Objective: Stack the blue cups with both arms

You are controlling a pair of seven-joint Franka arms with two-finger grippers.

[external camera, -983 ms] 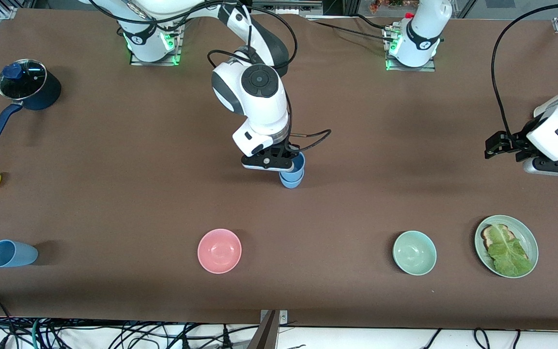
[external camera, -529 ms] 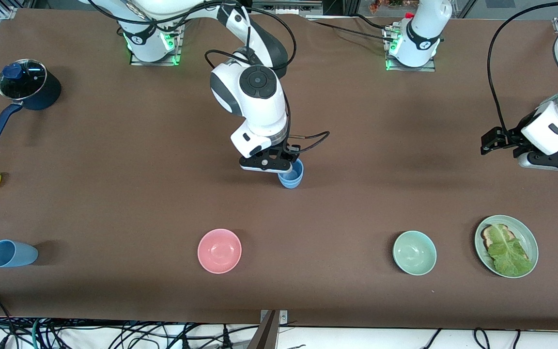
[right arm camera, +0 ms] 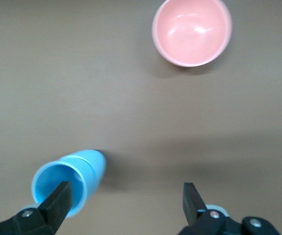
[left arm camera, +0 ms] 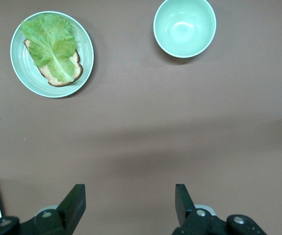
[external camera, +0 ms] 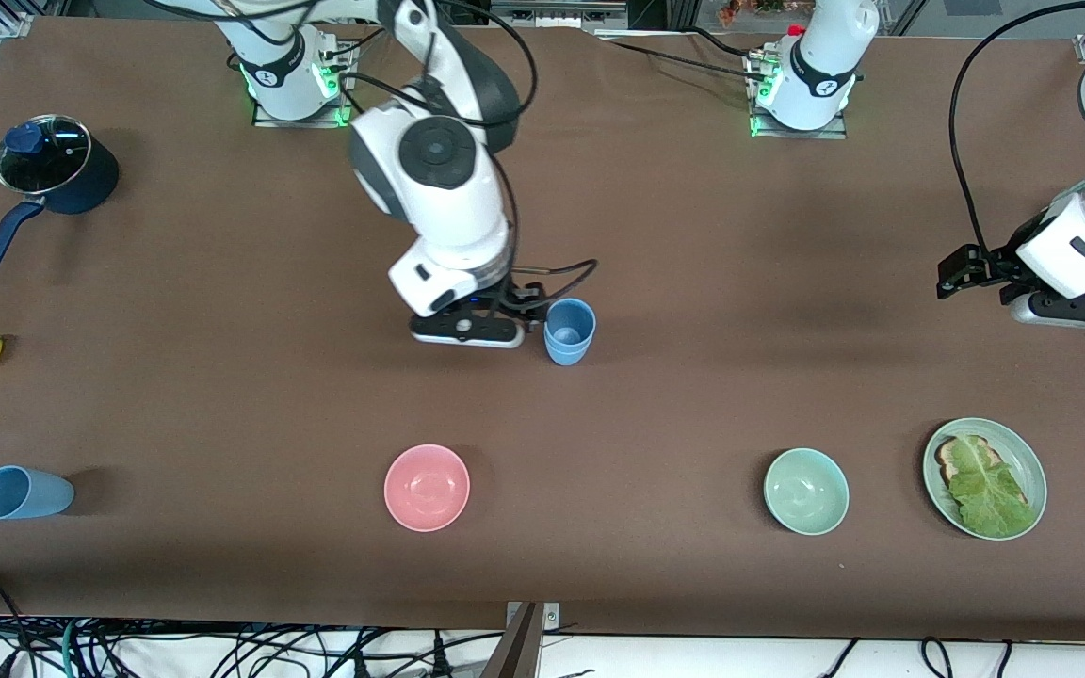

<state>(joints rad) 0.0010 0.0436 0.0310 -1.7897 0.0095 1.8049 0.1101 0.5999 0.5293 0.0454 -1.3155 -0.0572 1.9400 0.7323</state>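
A: Where's the stack of blue cups (external camera: 569, 331)?

B: Mid-table, upright, one cup nested in the other. My right gripper (external camera: 489, 324) is just beside it, toward the right arm's end, fingers apart, nothing in them.

A: Third cup?

B: I see a lone blue cup (external camera: 21, 492) on its side near the front edge, right arm's end, well apart from the stack.

A: Left gripper (external camera: 974, 279)?

B: Waiting over bare table (external camera: 693, 235) at the left arm's end, fingers apart, empty.

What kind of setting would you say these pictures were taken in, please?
Most likely a robotics lab: two robot arms bolted to a brown table, loose cables along its edge, and kitchenware laid out as props, such as a saucepan and pink bowl.
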